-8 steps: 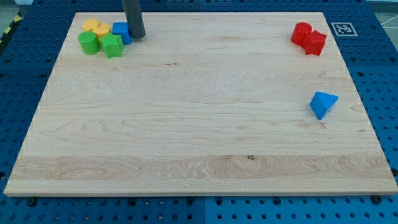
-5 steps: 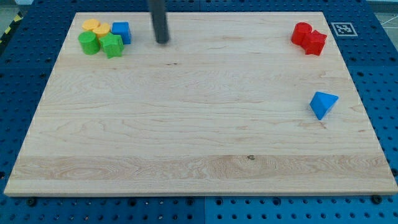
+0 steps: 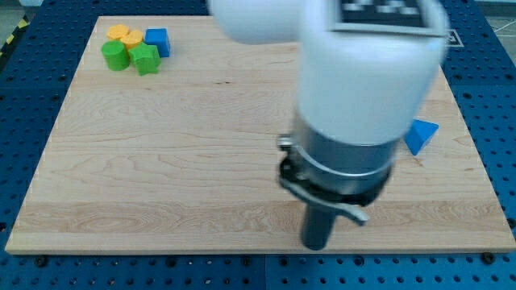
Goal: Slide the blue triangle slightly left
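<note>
The blue triangle [image 3: 422, 134] lies near the board's right edge, almost fully in view beside my arm. The arm's white and grey body fills the middle right of the view. My tip [image 3: 316, 244] is near the board's bottom edge, well to the left of and below the blue triangle, not touching it.
A cluster at the top left holds a yellow block [image 3: 122, 35], a green cylinder [image 3: 115, 55], a green block [image 3: 146, 59] and a blue cube [image 3: 157, 39]. The red blocks at the top right are hidden by the arm. The wooden board [image 3: 161, 161] lies on a blue pegboard.
The arm has swept from beside the top-left cluster across the board to the lower middle right, now covering the red blocks. No block has moved.
</note>
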Controlling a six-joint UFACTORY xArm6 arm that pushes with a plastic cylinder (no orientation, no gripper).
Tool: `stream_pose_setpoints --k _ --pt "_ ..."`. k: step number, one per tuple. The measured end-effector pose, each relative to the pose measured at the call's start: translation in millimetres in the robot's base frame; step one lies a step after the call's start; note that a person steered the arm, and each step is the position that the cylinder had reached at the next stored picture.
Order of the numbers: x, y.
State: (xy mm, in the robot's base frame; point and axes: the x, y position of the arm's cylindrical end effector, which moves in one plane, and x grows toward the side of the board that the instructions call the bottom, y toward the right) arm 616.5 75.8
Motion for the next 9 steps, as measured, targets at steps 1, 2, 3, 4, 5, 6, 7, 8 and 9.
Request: stream_pose_setpoints --k 1,2,3,4,5,6,7,8,9 --pt "-3.5 10.3" --pt "-22.1 82.1" --pt "-24.6 101.4" --pt "-29.2 122.3" --pt "-63.3 164.6" --pt "-63.3 164.6" --pt "-97.6 164.7" --pt "-144.6 164.4" --pt "-144.6 161.8"
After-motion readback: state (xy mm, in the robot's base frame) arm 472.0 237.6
